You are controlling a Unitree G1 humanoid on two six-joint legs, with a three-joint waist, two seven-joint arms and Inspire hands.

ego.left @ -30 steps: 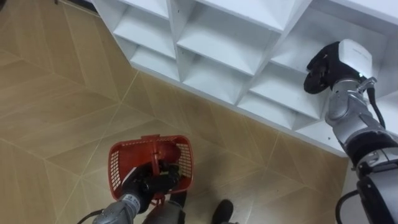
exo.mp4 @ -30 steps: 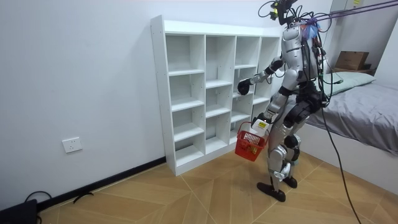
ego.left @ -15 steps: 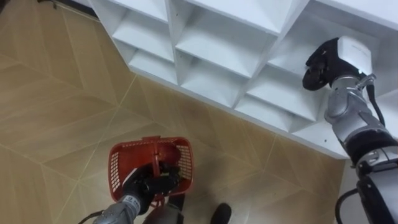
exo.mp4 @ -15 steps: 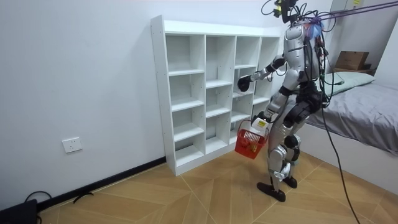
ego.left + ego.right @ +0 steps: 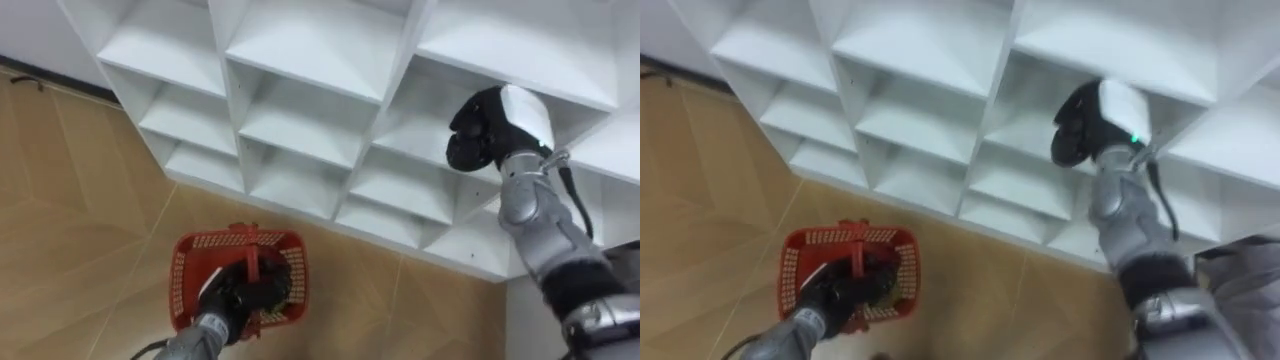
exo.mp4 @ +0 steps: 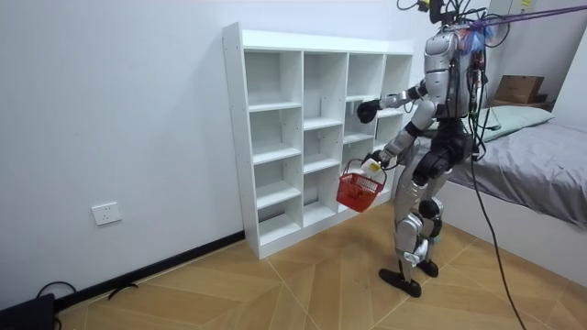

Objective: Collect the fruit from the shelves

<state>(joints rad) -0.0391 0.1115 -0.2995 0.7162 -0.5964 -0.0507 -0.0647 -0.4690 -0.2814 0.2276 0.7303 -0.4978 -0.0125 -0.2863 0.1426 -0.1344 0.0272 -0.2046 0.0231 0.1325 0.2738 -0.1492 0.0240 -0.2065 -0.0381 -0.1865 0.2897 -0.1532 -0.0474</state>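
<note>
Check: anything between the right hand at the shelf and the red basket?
No separate obstacle visible. The right hand is up at the white shelf; the red basket hangs lower from the left hand, which with the handle crosses its open top.

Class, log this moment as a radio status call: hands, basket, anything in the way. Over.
Left hand shut on red basket handle, basket hanging low before white shelf unit. Right hand up at a shelf opening. Nothing blocking it.
</note>
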